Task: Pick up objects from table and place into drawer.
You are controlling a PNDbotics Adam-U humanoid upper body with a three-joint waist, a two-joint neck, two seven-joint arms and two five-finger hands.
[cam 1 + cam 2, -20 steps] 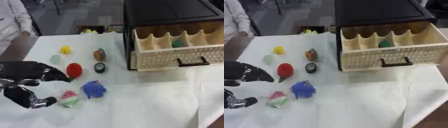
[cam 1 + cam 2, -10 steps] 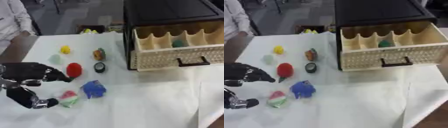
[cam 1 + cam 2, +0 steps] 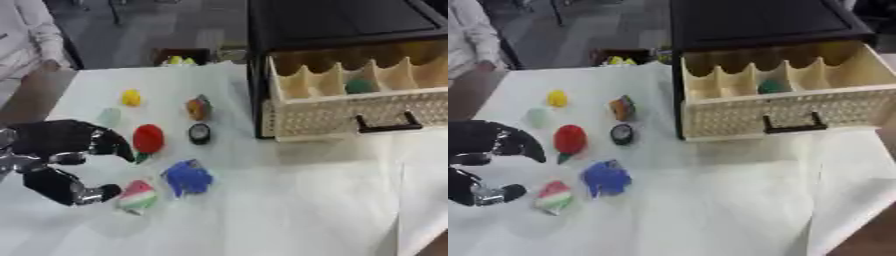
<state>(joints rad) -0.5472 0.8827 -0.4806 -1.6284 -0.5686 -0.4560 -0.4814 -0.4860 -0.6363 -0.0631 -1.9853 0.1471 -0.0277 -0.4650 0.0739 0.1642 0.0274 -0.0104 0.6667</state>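
The left hand [image 3: 61,157] hovers at the near left of the table [image 3: 289,200], fingers and thumb spread beside the pink-and-green toy [image 3: 136,196] without grasping it, apparently lining up a pick. Seven small toys lie left of the one open drawer [image 3: 350,102]; one green thing [image 3: 358,86] already sits inside.

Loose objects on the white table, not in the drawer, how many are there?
7: a yellow one, a pale green one, a multicoloured one, a black round one, a red one, a blue one, plus a pink-green one by the left hand, making 7.
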